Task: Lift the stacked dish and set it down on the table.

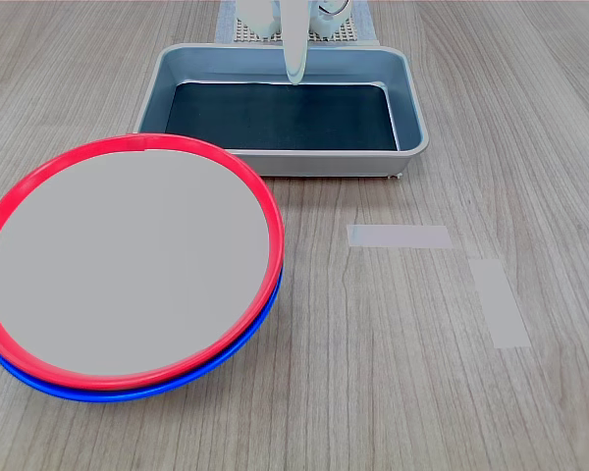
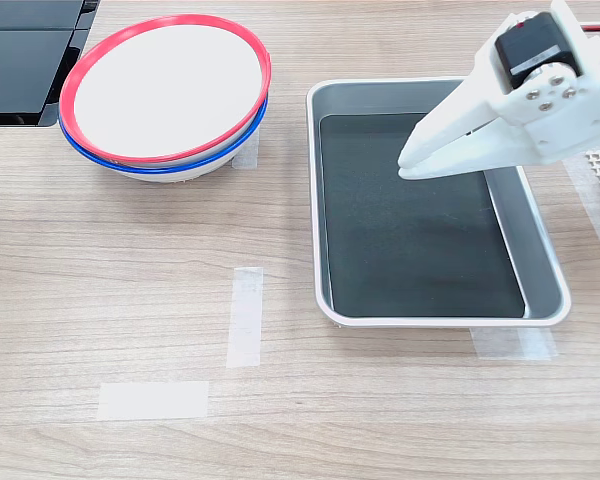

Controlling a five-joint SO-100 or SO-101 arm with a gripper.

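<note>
- Hanging over the grey tray (image 2: pixel 325 200), the gripper (image 2: pixel 412 165) had its jaws closed on nothing.
- The red-rimmed dish (image 2: pixel 165 88) sat atop the blue-rimmed plate (image 2: pixel 160 166), well apart toward the second exterior view's upper left.

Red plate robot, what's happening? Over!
Gripper shut, empty, above the tray. Red-rimmed dish sits on the blue plate. Nothing blocking it.
</note>
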